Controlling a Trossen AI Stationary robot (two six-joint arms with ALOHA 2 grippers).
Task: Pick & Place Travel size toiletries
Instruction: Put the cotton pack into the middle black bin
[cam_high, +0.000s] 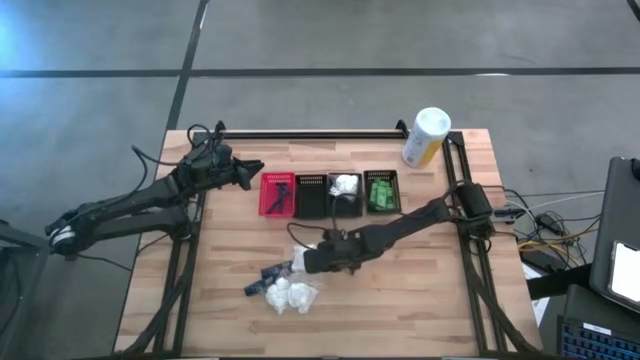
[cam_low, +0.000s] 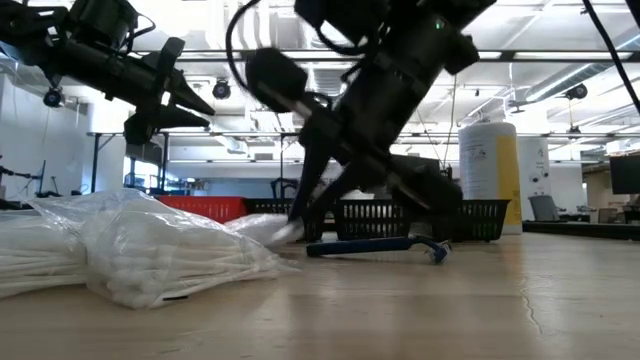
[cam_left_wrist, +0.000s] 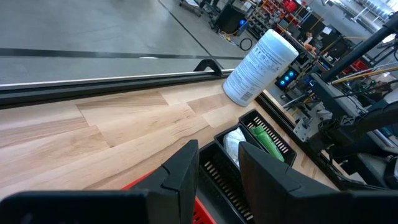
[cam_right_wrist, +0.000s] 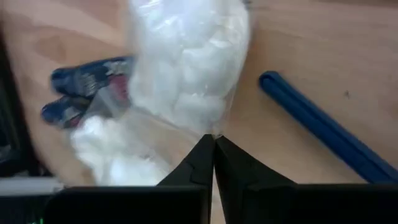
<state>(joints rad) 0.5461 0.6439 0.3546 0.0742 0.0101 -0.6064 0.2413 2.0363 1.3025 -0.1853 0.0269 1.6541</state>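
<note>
So the right gripper (cam_right_wrist: 213, 142) is pinched shut on a white plastic-wrapped bundle (cam_right_wrist: 186, 68), a blue stick (cam_right_wrist: 323, 127) just beside it. Left gripper (cam_left_wrist: 217, 165) hovers partly open just left of the red basket (cam_high: 277, 193)

Clearly a robotics lab or industrial workshop. Polished grey concrete floor (cam_high: 330, 40) with dark seams around a wooden worktop (cam_high: 420, 300) on a black metal frame (cam_high: 310, 132). Rows of ceiling strip lights (cam_low: 560, 60), exposed beams and equipment racks (cam_left_wrist: 323, 37) beyond. Loose cables (cam_high: 545, 225) and a laptop (cam_high: 620, 270) beside the worktop.
</note>
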